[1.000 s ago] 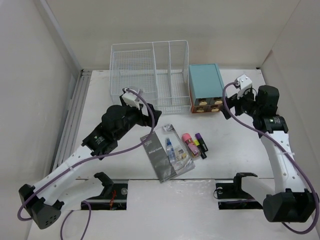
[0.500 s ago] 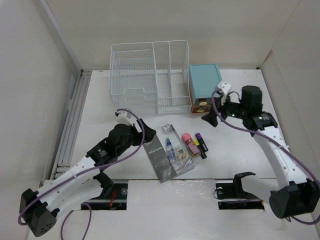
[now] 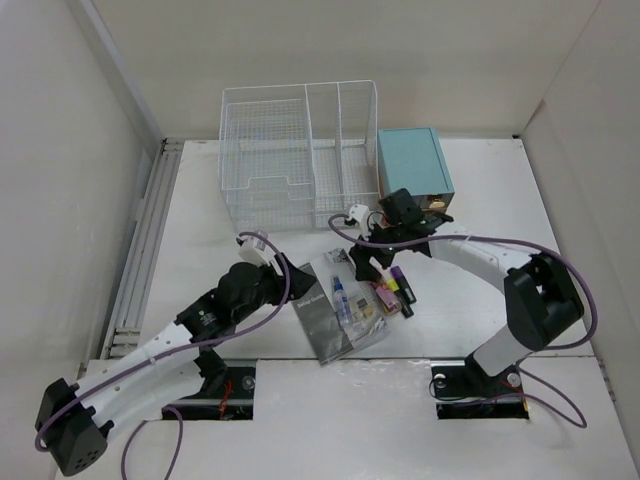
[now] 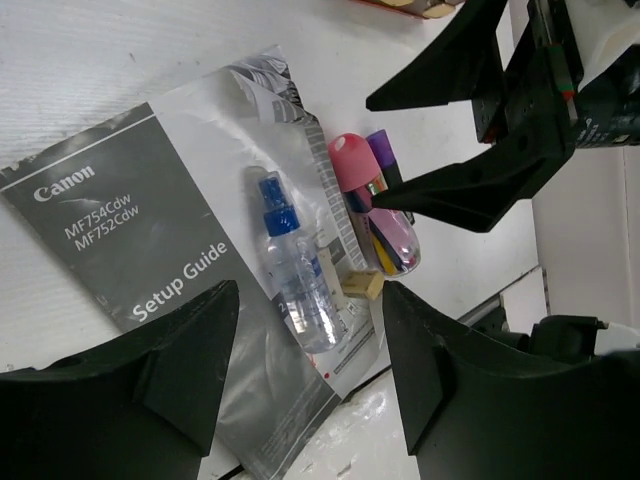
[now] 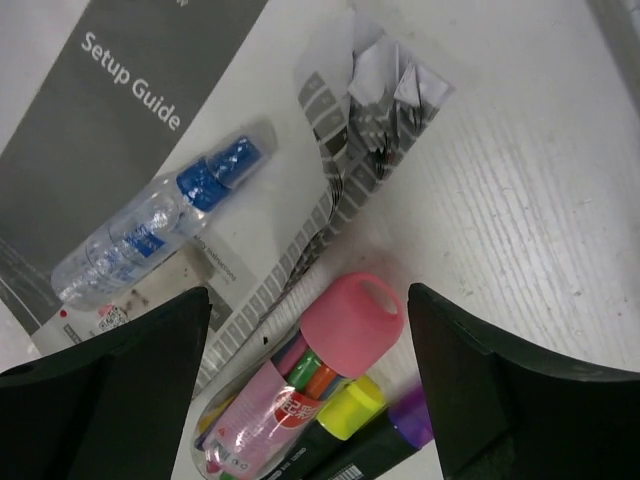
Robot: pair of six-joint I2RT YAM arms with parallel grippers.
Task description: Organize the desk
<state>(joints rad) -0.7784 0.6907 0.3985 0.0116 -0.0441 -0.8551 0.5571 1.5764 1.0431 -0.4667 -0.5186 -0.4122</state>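
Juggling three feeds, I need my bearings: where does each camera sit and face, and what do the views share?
Top external: fixed above and behind the arms, looking down on the desk; the left arm and right arm show whole.
Left wrist: on the left arm, looking down past the left gripper at the setup guide and small clear bottle; the right gripper intrudes.
Right wrist: on the right arm, looking down past the right gripper at the pink-capped marker pack.
Shared: guide, bottle and pack appear in all three.
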